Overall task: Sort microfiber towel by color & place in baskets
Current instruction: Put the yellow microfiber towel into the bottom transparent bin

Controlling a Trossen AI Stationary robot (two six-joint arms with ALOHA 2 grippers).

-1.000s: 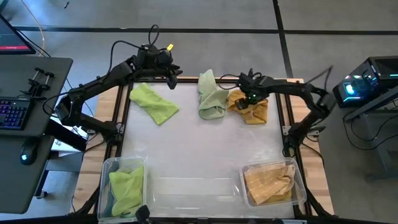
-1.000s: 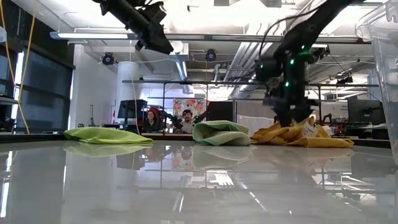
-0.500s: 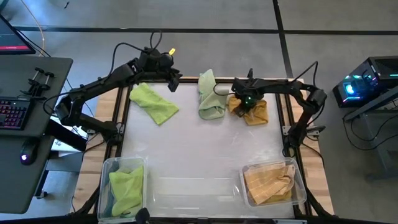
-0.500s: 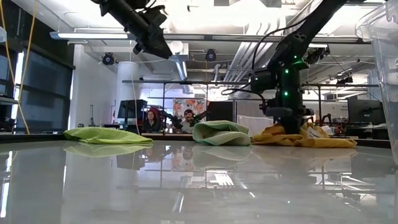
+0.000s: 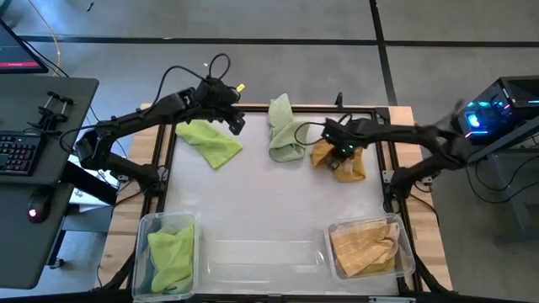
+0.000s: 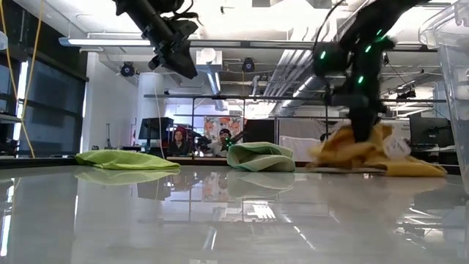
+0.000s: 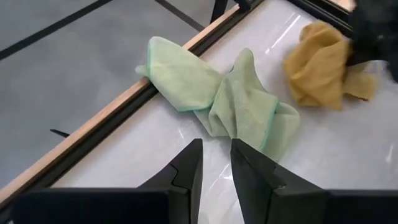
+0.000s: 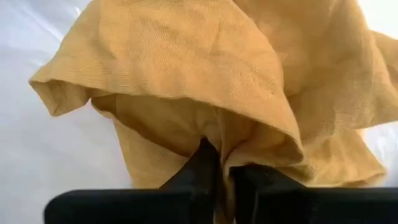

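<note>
A mustard yellow towel [image 5: 344,162] lies at the table's far right, with my right gripper [image 5: 340,149] shut on it. A pale green towel [image 5: 286,133] lies bunched at the far middle, and a lime green towel [image 5: 209,140] lies flat at the far left. My left gripper [image 7: 216,165] hangs above the lime towel's far right corner, its fingers a narrow gap apart with nothing between them. Two see-through baskets stand at the near edge. The left basket [image 5: 145,225] holds a lime towel and the right basket [image 5: 406,244] holds a yellow one. My right gripper pinches a bunched fold [image 8: 219,134] of the yellow towel between its two fingers, coming from above and pointing down. The cloth rises in a peak [image 6: 364,138] under the fingers. Its lower part [image 6: 399,167] lies spread on the table.
The white table top [image 5: 269,202] is bare between the far towels and the near baskets. A black frame [image 5: 162,172] borders it. A desk with a keyboard [image 5: 21,156] stands to the left. People [image 6: 198,143] sit in the room beyond.
My right gripper came down on the yellow towel, shut on it, and then moved toward the near and right edges. The towel's gripped part is drawn up in a peak while the rest drags on the table. My left gripper moved a little toward the near edge.
</note>
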